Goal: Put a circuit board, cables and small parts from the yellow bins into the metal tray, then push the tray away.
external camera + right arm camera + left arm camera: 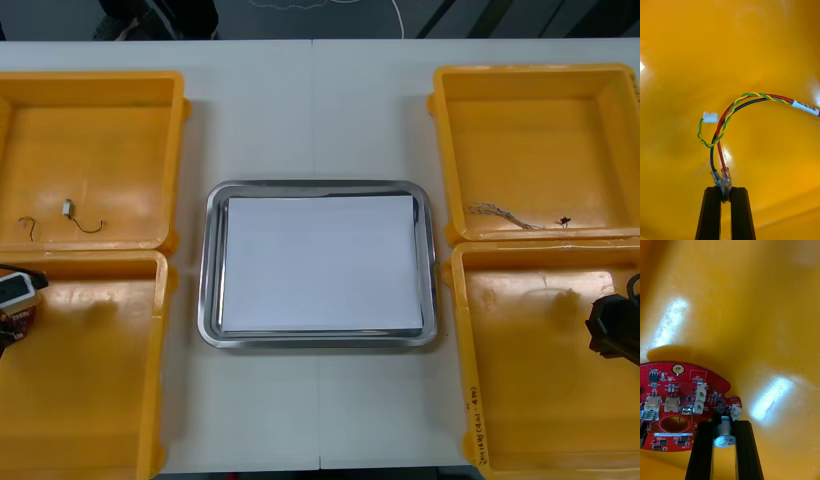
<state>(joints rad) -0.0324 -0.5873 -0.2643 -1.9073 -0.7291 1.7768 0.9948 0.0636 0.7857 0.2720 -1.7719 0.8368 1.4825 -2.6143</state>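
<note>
My left gripper (724, 424) is shut on a round red circuit board (681, 405), its fingers clamping a silver cylinder at the board's edge. It holds the board over the orange floor of the near left yellow bin (90, 400); the board's red edge (18, 320) peeks in at the far left of the front view. My right gripper (725, 190) is shut on the clear end plugs of a red and yellow cable (752, 98) with a black strand and a white connector (710, 117). It hangs above the near right bin (530, 400). The metal tray (212, 300), white inside, lies between the bins.
The far left bin (150, 100) holds a small metal part (68, 208) with a thin wire and another wire scrap (27, 226). The far right bin (540, 90) holds a pale twisted cable (500, 213) and a tiny dark part (565, 220). Bare table surrounds the tray.
</note>
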